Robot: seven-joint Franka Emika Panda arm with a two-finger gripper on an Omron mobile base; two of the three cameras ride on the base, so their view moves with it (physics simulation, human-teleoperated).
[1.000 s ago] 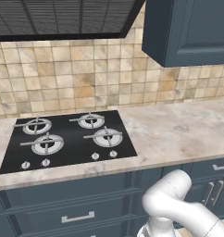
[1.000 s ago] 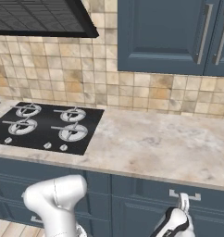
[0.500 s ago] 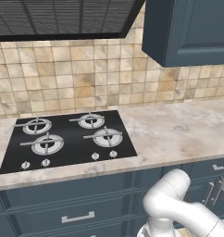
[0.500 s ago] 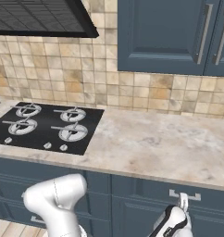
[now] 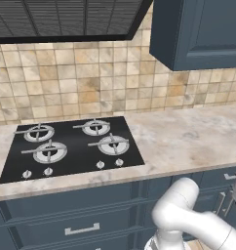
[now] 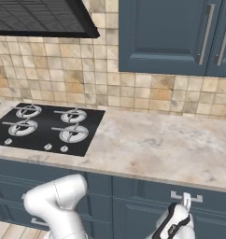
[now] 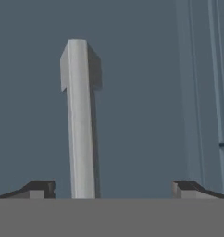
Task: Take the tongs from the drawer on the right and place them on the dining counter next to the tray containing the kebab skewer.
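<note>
We see the claw [image 7: 111,189] pointed squarely at the navy-blue drawer [image 7: 132,92] front, its two dark fingertips [image 7: 40,189] spread wide. A silver bar handle [image 7: 79,120] runs from between the fingertips up the hand view, nearer the one on the left of that view, and we can't tell whether it is touched.

In the right base view the claw [image 6: 186,201] sits just under the counter edge, right at the drawer's handle [image 6: 185,197]. Above it lies the beige marbled stone worktop [image 6: 171,149], with a black four-burner hob [image 6: 47,128] well off to the claw's left. Behind the worktop rises a tan tiled backsplash [image 6: 147,91], with navy wall cabinets [image 6: 180,35] above the claw and a dark range hood [image 6: 40,18] over the hob.

The left base view shows the white arm [image 5: 188,219] bending low across the lower navy drawers [image 5: 81,227].

We do not see the tongs; the drawer front looks closed.
</note>
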